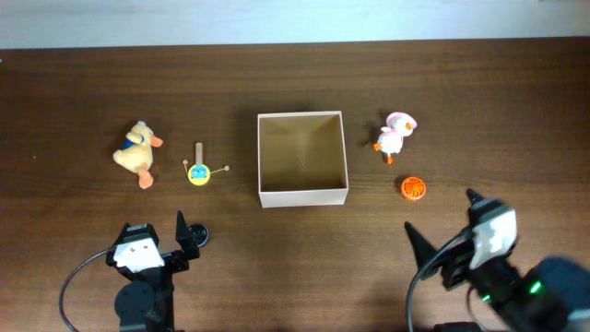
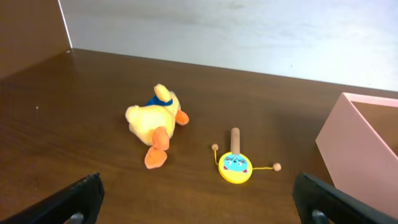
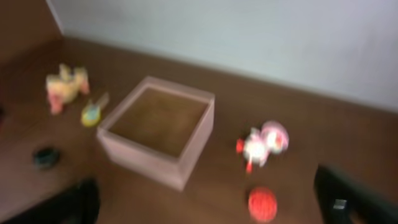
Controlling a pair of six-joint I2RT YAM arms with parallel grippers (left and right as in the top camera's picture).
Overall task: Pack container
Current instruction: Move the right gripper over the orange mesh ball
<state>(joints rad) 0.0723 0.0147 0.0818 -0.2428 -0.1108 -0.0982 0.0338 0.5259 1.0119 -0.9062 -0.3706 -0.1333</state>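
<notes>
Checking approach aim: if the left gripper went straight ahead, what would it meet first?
Left gripper likely meets the yellow drum toy, slightly right of its line; plush duck lies left. Depth unclear.

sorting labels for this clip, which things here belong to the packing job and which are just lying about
For the job: container, plush duck, yellow drum rattle, pink-and-white duck, orange round toy.
Lying about: small black round thing, probably.
</notes>
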